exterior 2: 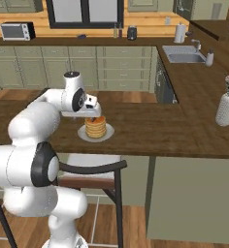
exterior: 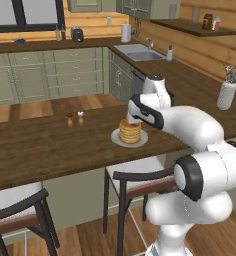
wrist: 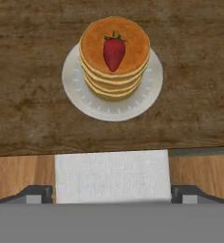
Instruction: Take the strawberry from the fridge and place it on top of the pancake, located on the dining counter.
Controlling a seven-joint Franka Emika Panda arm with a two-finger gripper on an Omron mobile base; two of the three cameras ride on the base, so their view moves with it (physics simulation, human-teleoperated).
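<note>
Strawberry (wrist: 114, 51) lying on top of pancake (wrist: 115, 57), on round plate (wrist: 111, 107) on dark-brown wooden worktop (wrist: 33, 71). Tool (exterior 2: 93, 112) just above the stack, jaws spread wide, gripping nothing. No readable writing anywhere. Wood floor, pale green cabinets (exterior: 50, 75), sink (exterior 2: 184, 55), vase (exterior 2: 226, 109), stool (exterior: 135, 182).

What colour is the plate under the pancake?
Light grey-white plate, clearest in the hand view.

The strawberry (wrist: 114, 51) lies on the pancake (wrist: 115, 59), which sits on a plate (wrist: 111, 105) on the dining counter (wrist: 33, 109), above a stool (wrist: 112, 176).
</note>
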